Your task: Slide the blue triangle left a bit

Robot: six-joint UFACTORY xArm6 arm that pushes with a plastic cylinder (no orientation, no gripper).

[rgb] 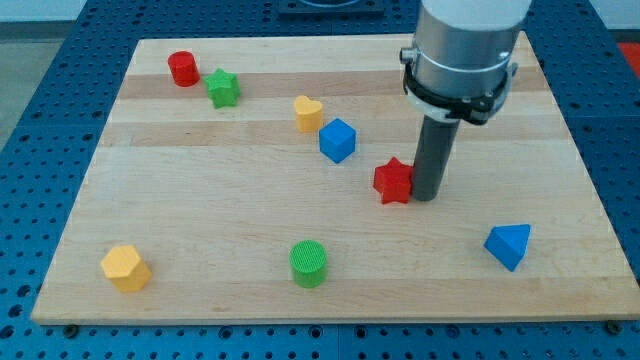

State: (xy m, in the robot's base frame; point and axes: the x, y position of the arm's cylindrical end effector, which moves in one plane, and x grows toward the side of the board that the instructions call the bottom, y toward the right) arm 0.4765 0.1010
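The blue triangle (508, 245) lies near the board's lower right corner. My tip (424, 196) is at the board's middle right, touching the right side of a red star (394, 181). The tip is up and to the left of the blue triangle, well apart from it.
A blue cube (338, 140) and a yellow heart (308, 113) lie up and left of the tip. A red cylinder (182, 68) and a green star (223, 88) are at the top left. A yellow hexagon (126, 267) and a green cylinder (309, 263) sit along the bottom. The wooden board (200, 200) ends close to the triangle's right.
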